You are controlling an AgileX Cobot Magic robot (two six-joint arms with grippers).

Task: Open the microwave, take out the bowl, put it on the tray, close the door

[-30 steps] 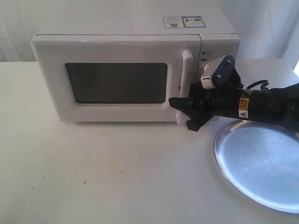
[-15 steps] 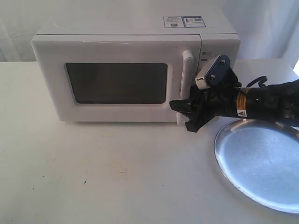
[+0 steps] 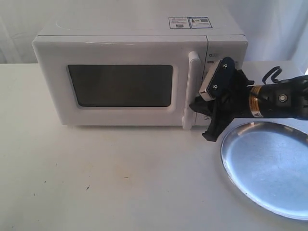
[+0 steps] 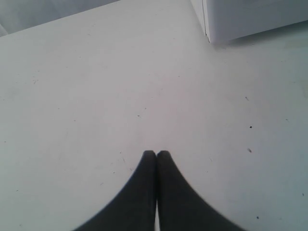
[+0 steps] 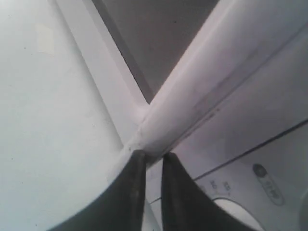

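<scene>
The white microwave (image 3: pixel 120 48) stands at the back of the table with its door (image 3: pixel 120 91) closed. The bowl is hidden. At the right lies the round silver tray (image 3: pixel 269 168), with nothing on it. My right gripper (image 3: pixel 204 118) hovers just right of the lower part of the door's white bar handle (image 3: pixel 192 91), in front of the control panel. In the right wrist view its fingertips (image 5: pixel 153 155) stand a narrow gap apart at the handle's (image 5: pixel 192 96) lower end, holding nothing. My left gripper (image 4: pixel 156 153) is shut and empty above the table, away from the microwave's corner (image 4: pixel 250 17).
The right arm (image 3: pixel 279 101) reaches in from the right, above the tray's far rim. A white backdrop hangs behind the microwave. The white tabletop (image 3: pixel 120 178) stretches in front of the microwave.
My right gripper has shifted to the right, from in front of the handle's lower end to just beside it. The door has stayed closed.
</scene>
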